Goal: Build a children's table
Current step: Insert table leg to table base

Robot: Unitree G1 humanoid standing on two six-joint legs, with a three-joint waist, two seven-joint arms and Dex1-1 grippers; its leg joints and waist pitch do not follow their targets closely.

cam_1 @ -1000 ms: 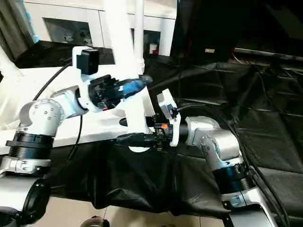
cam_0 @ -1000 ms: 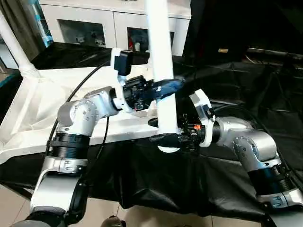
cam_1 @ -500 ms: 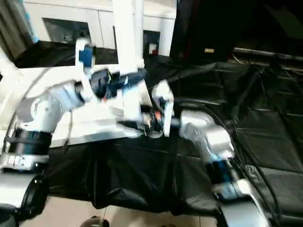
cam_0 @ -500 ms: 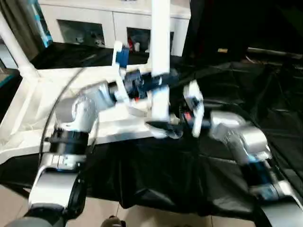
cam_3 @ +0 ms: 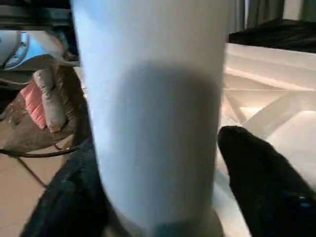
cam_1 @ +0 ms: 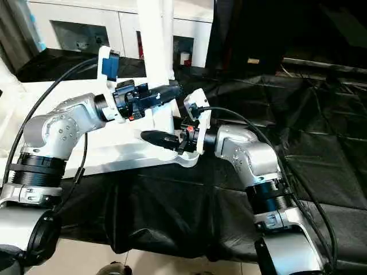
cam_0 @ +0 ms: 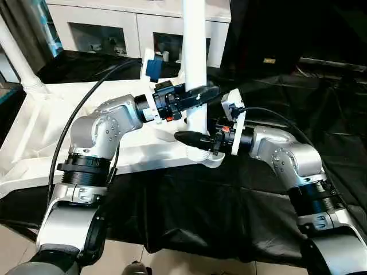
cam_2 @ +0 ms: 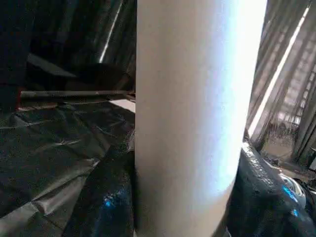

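- The right gripper (cam_0: pixel 192 144), coming in from four o'clock, has shifted from the leg's loose lower end to its foot at the white plastic corner socket (cam_0: pixel 210 158); its black fingers straddle the leg, and I cannot tell whether they pinch it
- The left gripper (cam_0: pixel 202 94), from nine o'clock, stays clamped round the long white tubular leg (cam_0: pixel 195 57) higher up
- The leg, hanging tilted above the socket a second ago, now stands upright in it, so this corner looks seated or nearly so
- The small white plastic table top (cam_0: pixel 34 129) lies ribbed side up on the black-draped work table (cam_0: pixel 309 109), spreading toward ten o'clock, where another white leg (cam_0: pixel 16 52) already stands
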